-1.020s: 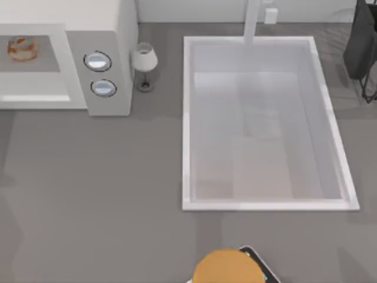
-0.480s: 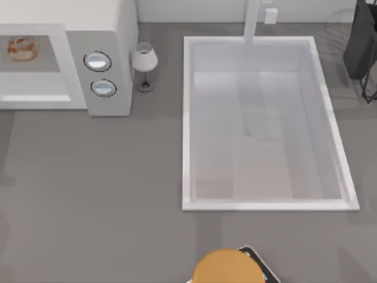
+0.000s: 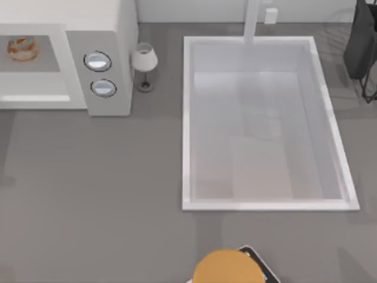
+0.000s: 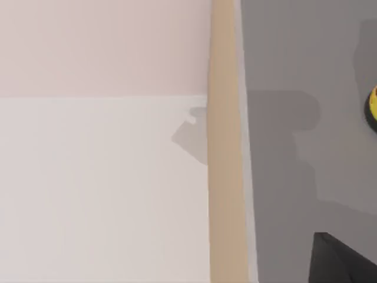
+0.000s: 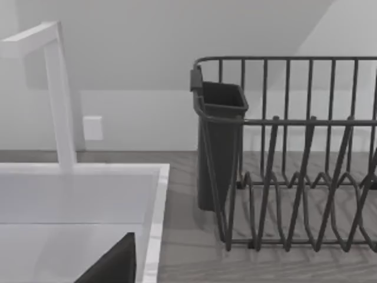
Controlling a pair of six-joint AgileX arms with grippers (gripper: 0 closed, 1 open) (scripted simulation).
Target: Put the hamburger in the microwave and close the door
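The hamburger [image 3: 22, 48] sits on the grey floor of the cavity of the microwave [image 3: 109, 35], which stands in the far left corner of the table [image 3: 94, 188], its two round dials [image 3: 97, 61] facing the near edge on the front panel. The cavity is open at the front; a white ledge [image 3: 35, 97] runs along its near side, and I cannot tell whether that is the door. Just beside the microwave, toward the middle of the far edge, a wine glass [image 3: 144, 62] stands upright. The white sink [image 3: 187, 118] takes up the right half of the table, with its faucet [image 3: 252, 23] at the far edge. A dark wire dish rack [image 3: 362, 47] stands in the far right corner. At the middle of the near edge is a golden-brown dome [image 3: 227, 268], with a small dark object [image 3: 259, 262] touching it on its right. My left wrist view looks at a pale flat surface, a tan strip [image 4: 224, 147] and grey table, with a bit of something yellow [image 4: 372, 106] at the border. A dark wedge [image 4: 339, 259] there may belong to my left gripper. My right wrist view faces the rack and its dark cup [image 5: 219, 141], well apart from the hamburger, with another dark wedge [image 5: 112, 265] low in it, perhaps my right gripper. Whether either gripper is released or clenched I cannot tell
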